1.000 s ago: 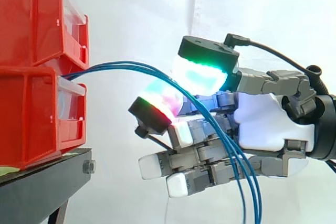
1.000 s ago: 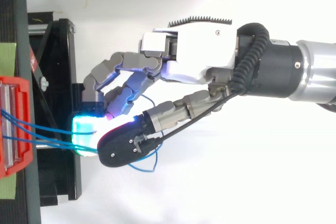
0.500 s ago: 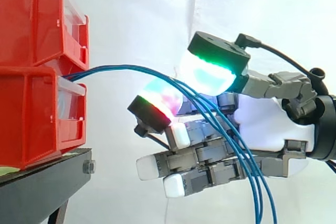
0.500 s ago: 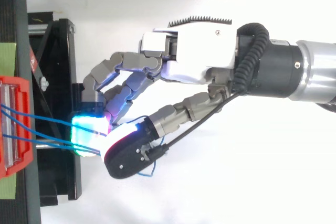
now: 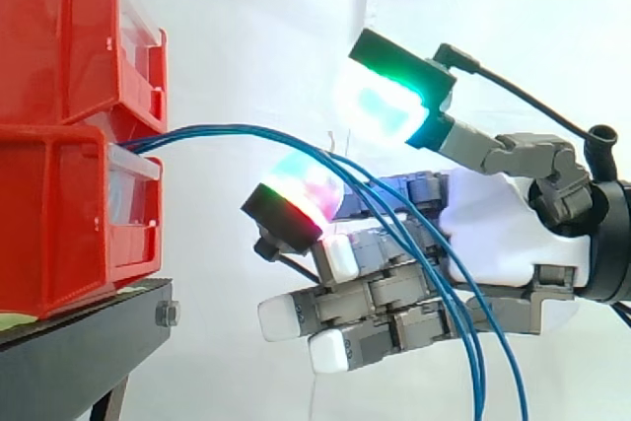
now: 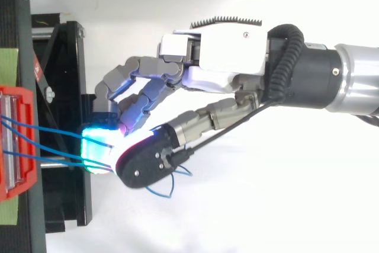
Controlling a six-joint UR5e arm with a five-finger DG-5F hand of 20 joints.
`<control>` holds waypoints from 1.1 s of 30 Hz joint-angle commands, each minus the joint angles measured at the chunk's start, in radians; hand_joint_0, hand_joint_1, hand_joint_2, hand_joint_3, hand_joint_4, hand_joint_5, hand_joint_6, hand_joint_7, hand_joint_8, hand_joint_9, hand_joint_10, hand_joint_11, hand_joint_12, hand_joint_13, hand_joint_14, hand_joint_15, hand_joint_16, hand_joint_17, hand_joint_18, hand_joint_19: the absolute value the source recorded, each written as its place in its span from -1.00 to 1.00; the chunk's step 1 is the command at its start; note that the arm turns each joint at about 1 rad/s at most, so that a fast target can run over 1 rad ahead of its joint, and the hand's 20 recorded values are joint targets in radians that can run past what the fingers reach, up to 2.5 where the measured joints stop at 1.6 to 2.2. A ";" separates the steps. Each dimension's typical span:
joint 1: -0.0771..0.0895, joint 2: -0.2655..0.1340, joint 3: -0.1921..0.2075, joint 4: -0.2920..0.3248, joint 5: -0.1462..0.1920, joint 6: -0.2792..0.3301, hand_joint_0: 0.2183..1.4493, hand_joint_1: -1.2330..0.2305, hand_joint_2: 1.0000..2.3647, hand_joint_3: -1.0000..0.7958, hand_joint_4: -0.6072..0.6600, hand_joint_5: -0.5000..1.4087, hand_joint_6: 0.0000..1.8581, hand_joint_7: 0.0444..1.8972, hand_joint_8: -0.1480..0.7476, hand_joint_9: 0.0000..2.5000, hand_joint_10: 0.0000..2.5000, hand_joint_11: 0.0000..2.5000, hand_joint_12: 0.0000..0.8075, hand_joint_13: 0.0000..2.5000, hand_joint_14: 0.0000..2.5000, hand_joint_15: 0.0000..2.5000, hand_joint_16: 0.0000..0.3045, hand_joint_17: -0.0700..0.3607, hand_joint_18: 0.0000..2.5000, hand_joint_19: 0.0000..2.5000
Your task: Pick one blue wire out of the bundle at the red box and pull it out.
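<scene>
The blue wires [image 5: 237,132] leave the lower red box [image 5: 69,214] at the black stand's [image 5: 89,327] edge, arch over one glowing fingertip [image 5: 306,184] and drape across the robot hand [image 5: 493,234]. Its thumb [image 5: 380,110] stands clear above them: unclenched, nothing pinched, seemingly poised to single out one strand.

blue wires [image 5: 219,128] | thin bundle | arching from red box [image 5: 69,214] | drooping right

No text, label, number or sign can be read on the red bins [image 5: 69,214], the black stand [image 5: 89,327], the blue wires [image 5: 246,130] or the hand [image 5: 493,224]
</scene>
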 commanded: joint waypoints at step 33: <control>-0.010 0.025 0.000 -0.049 -0.002 -0.039 -0.33 -0.36 -0.97 -0.07 0.03 -0.69 0.03 0.03 0.07 -0.37 -0.99 -0.43 0.04 -0.45 -0.99 -0.69 -0.63 -0.09 -0.49 -0.67</control>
